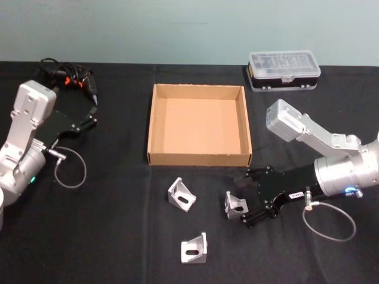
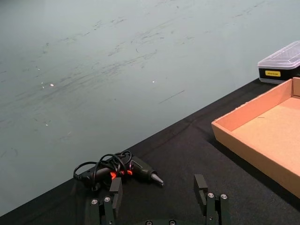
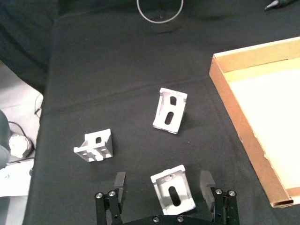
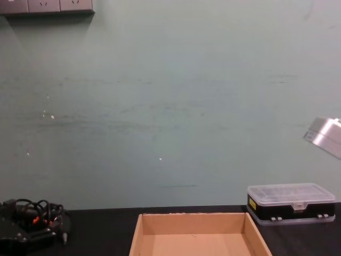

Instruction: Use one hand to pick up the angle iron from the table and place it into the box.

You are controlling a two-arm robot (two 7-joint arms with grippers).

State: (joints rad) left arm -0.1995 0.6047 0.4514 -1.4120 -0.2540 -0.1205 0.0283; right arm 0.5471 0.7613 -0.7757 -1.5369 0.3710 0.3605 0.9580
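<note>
Three silver angle irons lie on the black table (image 1: 118,236) in front of the tan cardboard box (image 1: 199,158). One angle iron (image 1: 235,205) (image 3: 173,192) sits between the open fingers of my right gripper (image 1: 246,203) (image 3: 161,183), which reaches in from the right. Another angle iron (image 1: 182,194) (image 3: 170,110) lies to its left, and a third (image 1: 195,249) (image 3: 94,146) lies nearer the front edge. The box (image 3: 243,126) (image 4: 197,234) is empty. My left gripper (image 1: 90,115) (image 2: 157,190) is open and parked at the far left.
A black case with a clear lid (image 1: 283,70) (image 4: 290,202) stands behind the box on the right. A black tool with coiled cable (image 1: 68,77) (image 2: 124,169) lies at the back left. Grey cable loops (image 1: 71,167) hang beside both arms.
</note>
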